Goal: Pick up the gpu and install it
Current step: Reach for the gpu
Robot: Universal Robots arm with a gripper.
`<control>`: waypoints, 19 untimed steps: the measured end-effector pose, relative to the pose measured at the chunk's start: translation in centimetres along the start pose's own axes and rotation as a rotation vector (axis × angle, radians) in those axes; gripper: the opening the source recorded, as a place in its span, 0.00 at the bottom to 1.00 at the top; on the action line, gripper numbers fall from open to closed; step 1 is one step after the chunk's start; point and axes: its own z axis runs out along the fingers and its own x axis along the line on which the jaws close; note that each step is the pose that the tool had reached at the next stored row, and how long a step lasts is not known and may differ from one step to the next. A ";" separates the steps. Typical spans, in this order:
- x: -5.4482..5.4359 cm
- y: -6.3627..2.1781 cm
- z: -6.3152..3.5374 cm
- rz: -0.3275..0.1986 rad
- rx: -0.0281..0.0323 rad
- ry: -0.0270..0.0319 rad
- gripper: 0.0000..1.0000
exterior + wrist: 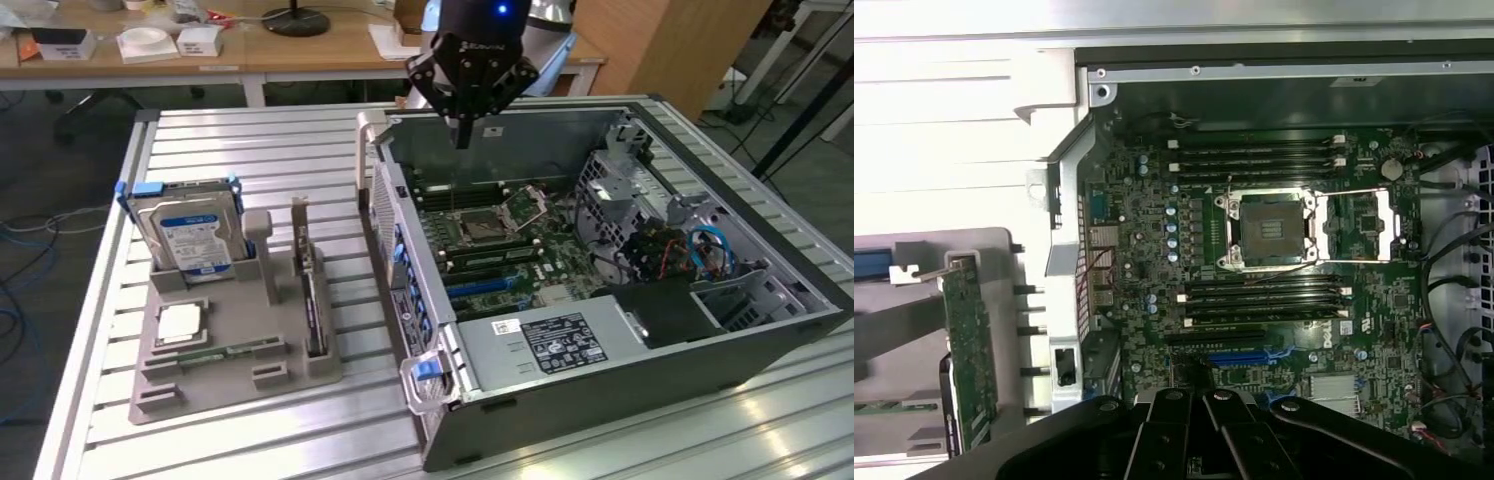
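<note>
Fig.: gripper [462,136] held shut & empty over open PC case [603,402].
GPU [314,305] is seated upright in grey holder [227,372], apart.

Item: gpu [315,300], one thin, flat, dark rectangular circuit card with a narrow silver bracket at one end. In the wrist view the gpu [969,345] shows a green board face dotted with small components. Pose: standing on its long edge, bracket end upright, slotted in a grey holder [227,380]. Place: left-centre of the exterior frame. State: not yet installed.
</note>
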 end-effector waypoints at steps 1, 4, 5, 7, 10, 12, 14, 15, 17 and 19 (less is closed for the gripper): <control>0.1 -0.01 0.00 0.000 0.0000 0.0000 0.11; 0.2 -0.02 0.01 0.000 0.0000 0.0000 0.11; 0.3 -0.02 0.01 0.000 0.0001 0.0001 0.11; 0.4 -0.04 0.02 0.000 0.0001 0.0000 0.11; 0.6 -0.05 0.03 0.000 0.0000 0.0000 0.11; 0.8 -0.06 0.03 0.000 0.0001 0.0001 0.11; 1.0 -0.07 0.04 0.000 0.0000 0.0000 0.11; 1.0 -0.08 0.04 0.000 0.0000 0.0000 0.11; 1.2 -0.09 0.05 0.000 0.0000 0.0000 0.11; 1.4 -0.11 0.06 0.000 0.0000 0.0000 0.11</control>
